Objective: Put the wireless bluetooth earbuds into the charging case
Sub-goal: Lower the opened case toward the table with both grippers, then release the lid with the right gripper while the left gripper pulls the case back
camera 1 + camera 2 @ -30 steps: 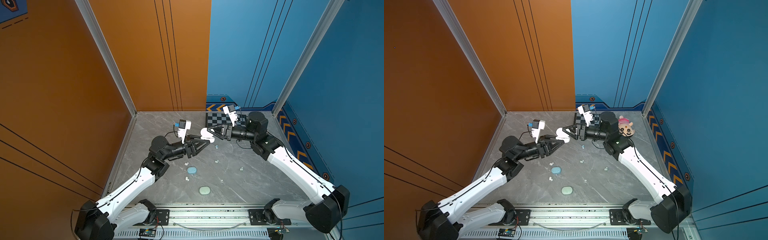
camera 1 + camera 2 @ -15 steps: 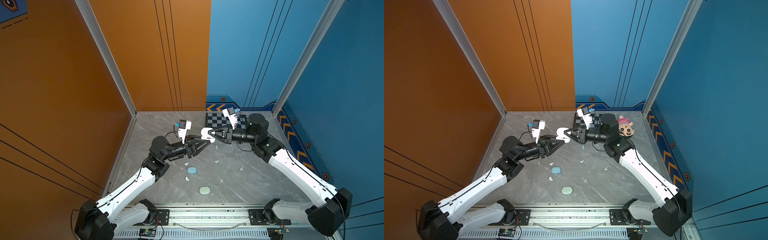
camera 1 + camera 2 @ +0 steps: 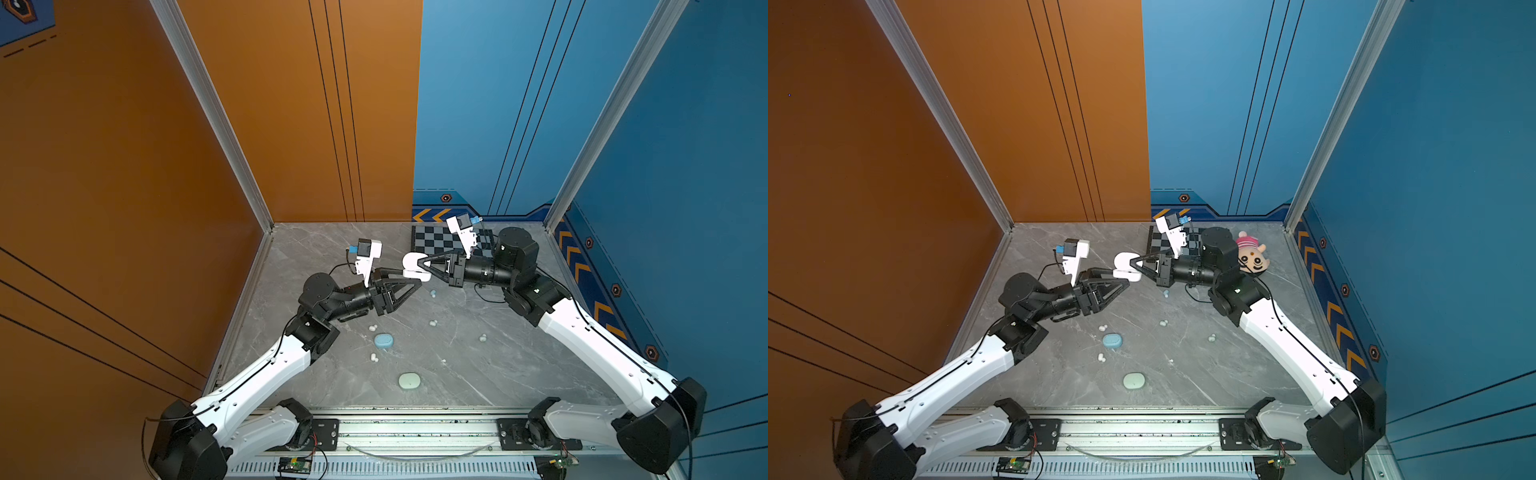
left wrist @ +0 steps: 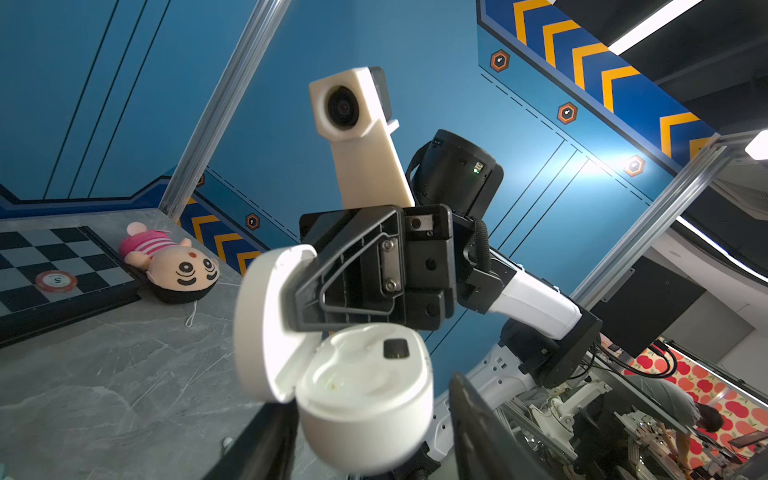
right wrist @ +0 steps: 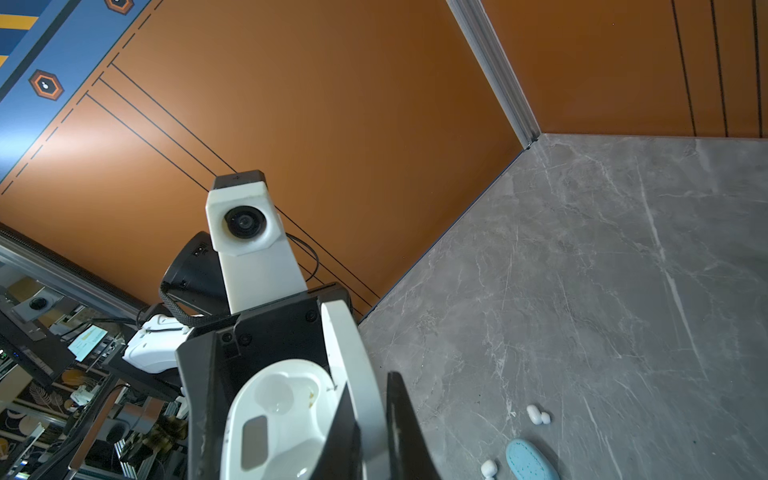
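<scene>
right claw (image 3: 422, 264): pinching open charging case (image 3: 410, 261) lid | left claw (image 3: 411, 277): spread around case base | earbuds (image 3: 433, 323): on surface (image 3: 457, 374) below claws

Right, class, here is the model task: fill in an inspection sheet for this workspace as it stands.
Surface: grey marble-look tabletop, no spills seen.
Job's things: white charging case open, off the table, sockets look empty; earbuds loose on the tabletop.
Clutter: blue case and mint case, both closed; plush toy; checkerboard mat with a red poker chip.
Grippers: right gripper shut on the case lid; left gripper open around its base.
Cables: black cable looping under the right wrist.
Surroundings: orange wall, blue wall; a person beyond the rig.
</scene>
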{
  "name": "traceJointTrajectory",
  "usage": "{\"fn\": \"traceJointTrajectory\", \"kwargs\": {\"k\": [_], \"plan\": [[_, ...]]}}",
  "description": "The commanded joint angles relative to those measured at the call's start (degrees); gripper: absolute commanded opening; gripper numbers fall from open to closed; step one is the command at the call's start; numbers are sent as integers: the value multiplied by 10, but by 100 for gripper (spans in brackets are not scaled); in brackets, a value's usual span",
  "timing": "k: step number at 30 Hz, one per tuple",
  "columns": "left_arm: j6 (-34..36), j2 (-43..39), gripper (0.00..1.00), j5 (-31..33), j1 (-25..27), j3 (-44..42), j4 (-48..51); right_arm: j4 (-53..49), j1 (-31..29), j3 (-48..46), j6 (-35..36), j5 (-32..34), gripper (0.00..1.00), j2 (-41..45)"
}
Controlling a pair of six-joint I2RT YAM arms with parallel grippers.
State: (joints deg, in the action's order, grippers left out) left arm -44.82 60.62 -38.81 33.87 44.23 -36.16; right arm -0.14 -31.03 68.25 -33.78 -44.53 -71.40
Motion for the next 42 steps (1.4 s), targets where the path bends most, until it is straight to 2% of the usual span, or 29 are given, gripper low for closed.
{"fn": "traceJointTrajectory", "kwargs": {"k": [1, 6, 11, 13, 17, 25, 30, 34, 40, 42], "plan": [[10, -26, 75, 27, -4, -11, -20, -53, -2, 34, 61, 35, 0, 30], [21, -59, 80, 36, -29, -23, -3, -101, -8, 43, 127, 63, 0, 50], [109, -82, 81, 47, -46, 10, 110, -129, -37, 46, 190, 84, 0, 65], [158, -79, 78, 42, -48, 37, 166, -142, -54, 48, 214, 99, 0, 68], [237, -55, 73, -10, -48, 104, 261, -161, -83, 57, 243, 129, 0, 68], [274, -31, 56, -50, -40, 139, 303, -166, -109, 69, 253, 139, 0, 63], [293, -20, 53, -72, -30, 144, 331, -166, -110, 68, 254, 141, 0, 65], [318, -17, 42, -62, -21, 164, 354, -167, -113, 68, 254, 139, 0, 65], [322, -17, 17, -44, -18, 165, 354, -169, -116, 66, 252, 142, 0, 62], [320, -19, 10, -38, -18, 162, 354, -170, -117, 66, 249, 146, 3, 61]]}}
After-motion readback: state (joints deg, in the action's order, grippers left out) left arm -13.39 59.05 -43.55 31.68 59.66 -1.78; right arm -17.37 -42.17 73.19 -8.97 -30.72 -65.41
